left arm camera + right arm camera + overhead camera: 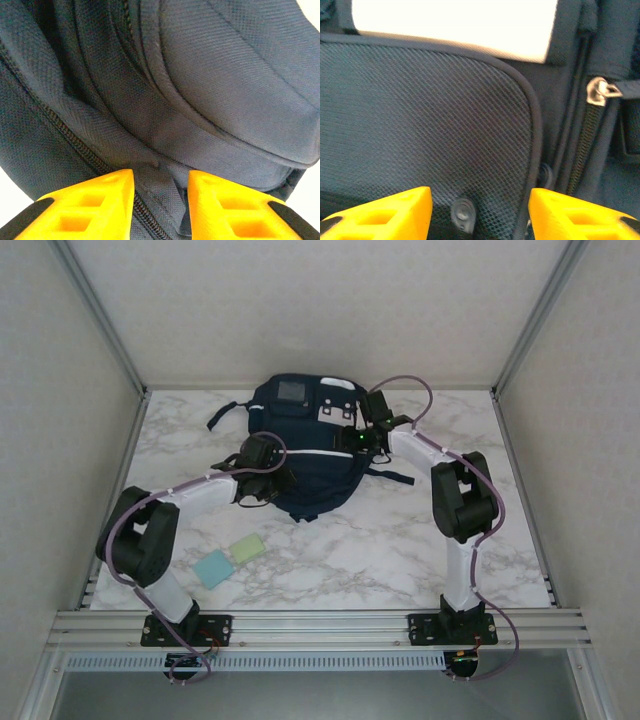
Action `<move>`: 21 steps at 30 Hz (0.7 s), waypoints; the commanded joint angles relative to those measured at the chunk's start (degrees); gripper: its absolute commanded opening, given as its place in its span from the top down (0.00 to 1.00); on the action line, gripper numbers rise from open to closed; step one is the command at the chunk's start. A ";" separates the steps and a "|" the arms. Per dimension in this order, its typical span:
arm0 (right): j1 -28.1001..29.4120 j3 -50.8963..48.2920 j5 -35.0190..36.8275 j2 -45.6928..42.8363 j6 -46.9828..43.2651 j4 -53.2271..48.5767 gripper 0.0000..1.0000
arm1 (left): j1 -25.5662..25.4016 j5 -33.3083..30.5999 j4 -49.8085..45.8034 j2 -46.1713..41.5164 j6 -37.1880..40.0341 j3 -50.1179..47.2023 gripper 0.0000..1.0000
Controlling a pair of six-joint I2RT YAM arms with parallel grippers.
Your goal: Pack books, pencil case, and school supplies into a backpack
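Observation:
The navy backpack (pixel 300 415) lies at the back middle of the marble table. My left gripper (pixel 268 472) is at its left side; in the left wrist view this gripper (pixel 161 175) has its jaws partly apart astride a fold of backpack fabric (pixel 225 75) and a zipper (pixel 75 145). My right gripper (pixel 352 440) hovers over the pack's upper right, open and wide (pixel 480 192) above a mesh pocket (pixel 445 115). The school supplies, a pale blue pad (pixel 213 567) and a pale green pad (pixel 247 547), lie near the left arm. Books and pencil case are out of view.
Beside the mesh pocket are a metal zipper pull (pixel 600 91), a white label (pixel 455 22) and a small snap button (pixel 463 212). Dark straps (pixel 225 418) trail from the pack's left. Cage walls border the table on three sides.

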 commanded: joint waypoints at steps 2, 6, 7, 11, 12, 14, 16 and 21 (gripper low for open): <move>0.09 -1.37 2.22 -0.89 1.12 -0.91 0.46 | 0.53 -1.68 -0.15 2.90 -1.44 -1.75 0.69; 0.45 -1.46 -1.38 0.17 1.68 0.83 0.46 | 1.07 -1.78 0.02 3.25 -1.51 -2.10 0.70; 0.77 -1.36 -2.08 0.28 1.36 1.06 0.47 | 1.15 -1.99 0.04 3.16 -1.36 -2.11 0.70; 2.66 -1.29 -6.32 -0.08 0.54 1.17 0.48 | 2.15 -2.76 0.03 3.45 -0.53 -1.59 0.70; 3.22 -1.74 -6.39 -0.67 0.27 1.05 0.48 | 2.68 -3.03 0.16 3.64 -0.24 -1.42 0.70; 4.44 -3.16 -6.24 -2.19 -0.21 0.85 0.48 | 3.73 -2.88 1.10 4.00 0.31 -1.22 0.70; 5.68 -5.31 -7.47 -4.06 -0.11 1.63 0.48 | 4.68 -3.23 1.37 4.34 1.38 -0.44 0.70; 9.85 -11.11 -13.50 -7.82 -0.14 1.06 0.49 | 5.38 -3.89 1.15 6.38 4.80 3.25 0.71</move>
